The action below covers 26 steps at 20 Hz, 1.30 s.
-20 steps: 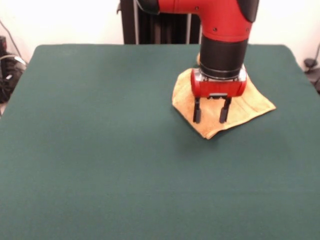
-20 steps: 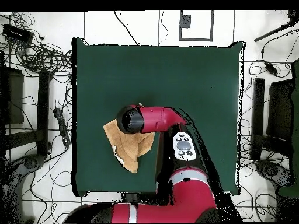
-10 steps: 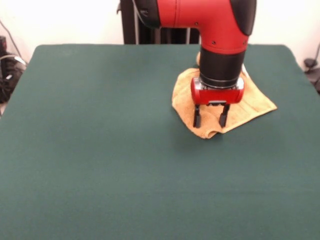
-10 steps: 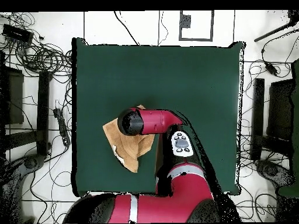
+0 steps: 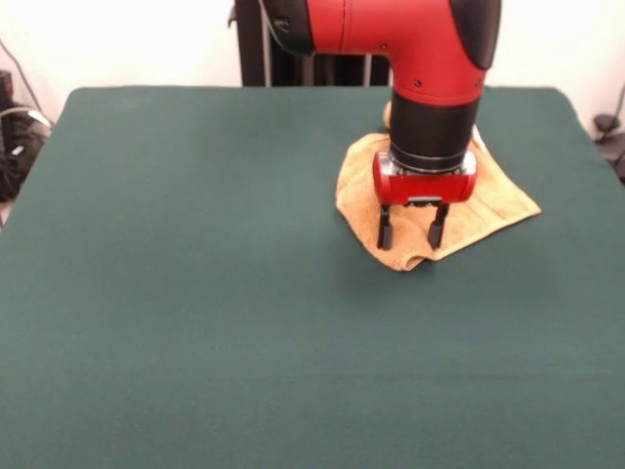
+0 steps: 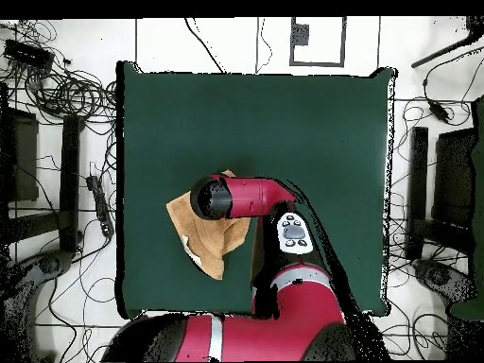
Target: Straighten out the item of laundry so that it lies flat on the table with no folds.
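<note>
The towel lies on the green bench toward 2 o'clock from the bench's centre in the front view, close to the far edge. It is not flat: it makes a rough triangle, with layers folded over each other and a rolled edge at its 6 o'clock corner. The gripper hangs over that corner with its jaws parted and holds nothing. The straightening seems hardly begun; the folds must yet be opened and spread.
</note>
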### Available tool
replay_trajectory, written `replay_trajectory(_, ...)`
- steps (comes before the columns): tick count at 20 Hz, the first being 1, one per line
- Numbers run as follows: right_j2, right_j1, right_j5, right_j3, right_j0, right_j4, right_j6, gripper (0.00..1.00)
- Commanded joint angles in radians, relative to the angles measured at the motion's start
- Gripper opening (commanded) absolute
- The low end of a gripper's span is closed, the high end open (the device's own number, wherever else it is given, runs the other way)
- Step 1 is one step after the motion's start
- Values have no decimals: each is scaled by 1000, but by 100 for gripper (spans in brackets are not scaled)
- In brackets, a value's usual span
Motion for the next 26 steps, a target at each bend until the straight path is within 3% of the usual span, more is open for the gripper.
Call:
replay_trajectory(1, 47, 69, -25, 12, 10, -30, 77, 100)
replay_trajectory(8, 46, 68, -22, 16, 15, -21, 89, 100)
replay_trajectory(9, 42, 66, -17, 16, 18, -20, 92, 0)
replay_trajectory(26, 40, 61, -8, -1, 21, -21, 86, 0)
